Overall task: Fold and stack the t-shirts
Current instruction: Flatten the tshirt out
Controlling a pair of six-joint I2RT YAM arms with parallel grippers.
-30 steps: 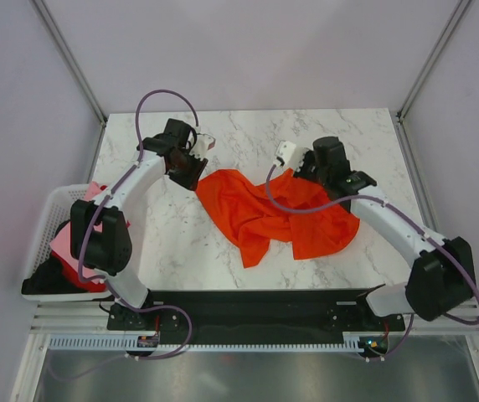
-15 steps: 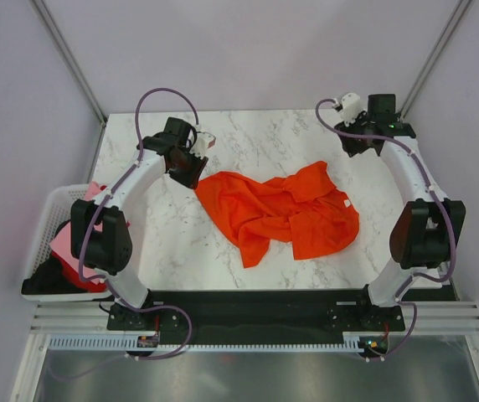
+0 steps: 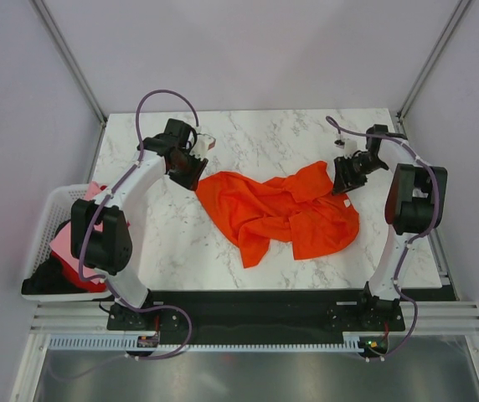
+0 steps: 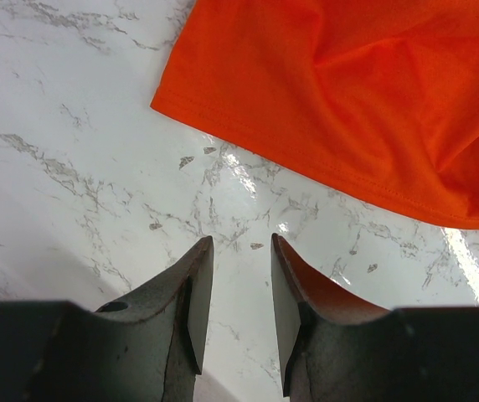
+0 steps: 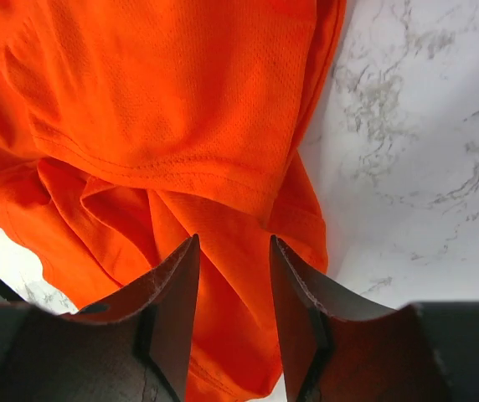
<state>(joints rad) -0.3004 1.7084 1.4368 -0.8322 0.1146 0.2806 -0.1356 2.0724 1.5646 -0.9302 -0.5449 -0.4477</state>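
The bright orange t-shirt (image 3: 281,213) lies crumpled on the marble table, with its small white label (image 3: 347,203) at the right edge. My left gripper (image 3: 191,173) is open and empty just off the shirt's upper left corner. In the left wrist view the gripper (image 4: 238,251) is over bare marble, with the shirt's hem (image 4: 348,100) ahead of it. My right gripper (image 3: 342,181) is open over the shirt's upper right edge. In the right wrist view the gripper (image 5: 234,251) hovers above folds of the orange cloth (image 5: 164,109) and holds nothing. Pink (image 3: 65,241), red (image 3: 89,276) and black (image 3: 43,280) shirts lie in the basket.
The white lattice basket (image 3: 54,209) hangs off the table's left side. Bare marble (image 3: 265,142) lies behind the shirt and to its right (image 3: 390,243). Frame posts stand at the back corners. The black base rail runs along the near edge.
My right arm let go of the shirt, swung to the back right corner, then came back down over the shirt's upper right edge. The shirt stayed in place. The left arm stayed put.
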